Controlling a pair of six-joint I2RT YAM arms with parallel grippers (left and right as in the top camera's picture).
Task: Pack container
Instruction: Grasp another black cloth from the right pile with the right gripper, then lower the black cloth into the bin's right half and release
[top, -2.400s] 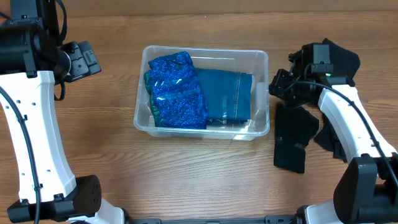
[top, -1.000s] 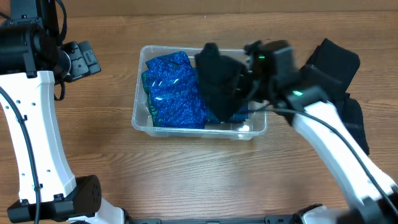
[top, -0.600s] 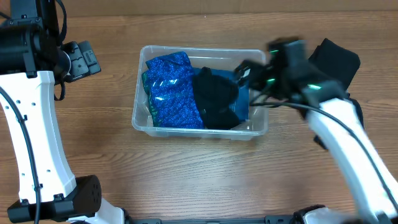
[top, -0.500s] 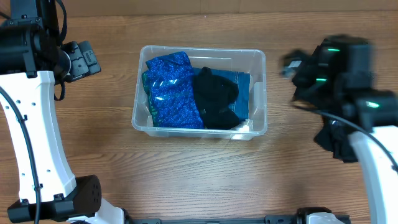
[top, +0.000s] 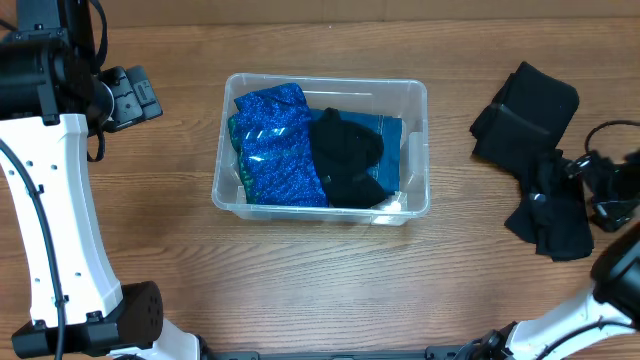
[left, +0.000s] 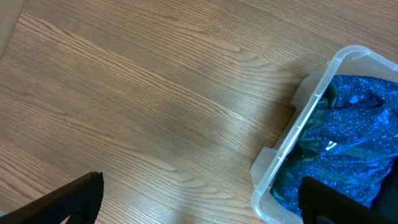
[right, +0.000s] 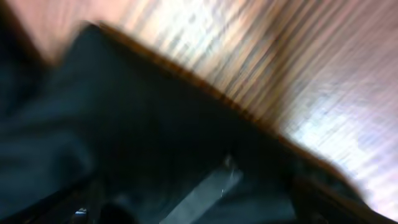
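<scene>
The clear container (top: 415, 95) sits mid-table. It holds a sparkly blue garment (top: 280, 145), a teal one (top: 388, 135) and a black garment (top: 347, 158) lying loose on top. My left gripper (top: 128, 96) hangs open to the container's left. In the left wrist view its fingers (left: 68, 200) stand wide apart over bare wood, with the container's corner (left: 292, 146) at the right. My right gripper (top: 598, 190) is at the far right edge, over a pile of black garments (top: 548, 215). The right wrist view is blurred, dark cloth (right: 124, 124) fills it, and the jaws look wide apart with nothing between them.
A second folded black garment (top: 528, 108) lies at the back right. Bare wooden table (top: 320, 280) stretches in front of the container and to its left. My white left arm (top: 55, 230) stands along the left edge.
My right gripper let go of the black garment inside the container, then swung right to the black pile at the table's edge. The left arm has not moved.
</scene>
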